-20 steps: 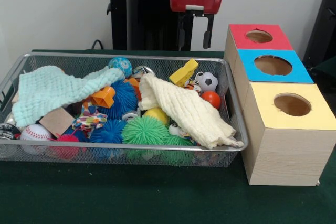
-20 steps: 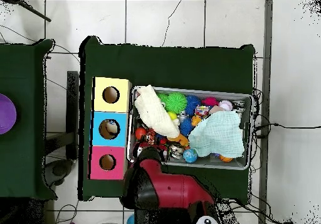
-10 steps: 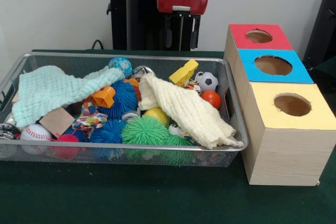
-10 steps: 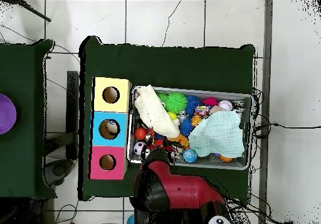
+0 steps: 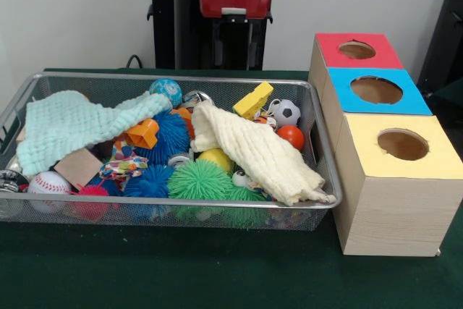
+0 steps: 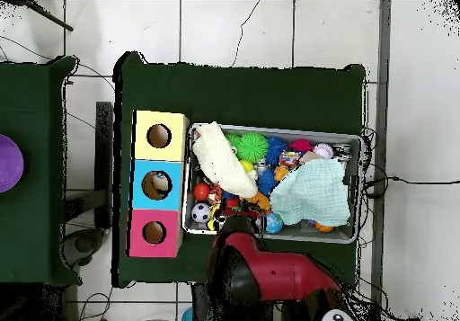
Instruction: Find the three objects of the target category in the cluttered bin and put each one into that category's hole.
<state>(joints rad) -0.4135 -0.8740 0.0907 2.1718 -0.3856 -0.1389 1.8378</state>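
Observation:
A wire mesh bin (image 5: 318,135) (image 6: 354,141) holds a jumble of toys. A cream cloth (image 5: 253,151) (image 6: 220,160) and a teal cloth (image 5: 69,122) (image 6: 312,191) cover part of them. Showing are a small soccer ball (image 5: 286,112) (image 6: 200,212), an orange ball (image 5: 291,137), a yellow block (image 5: 253,100), a blue spiky ball (image 5: 171,135), a green spiky ball (image 5: 200,180) and a baseball (image 5: 48,183). My gripper (image 5: 235,59) hangs open and empty above the bin's far rim. In the overhead view the red arm (image 6: 256,268) hides it.
Beside the bin stands a wooden box with a red hole (image 5: 357,50) (image 6: 154,233), a blue hole (image 5: 376,90) (image 6: 156,184) and a yellow hole (image 5: 402,144) (image 6: 159,136). A green cloth (image 5: 217,273) covers the table. A purple object (image 6: 7,163) lies on a side table.
My gripper has slid left in the front view, along the bin's far side, staying open. The bin's contents have not moved.

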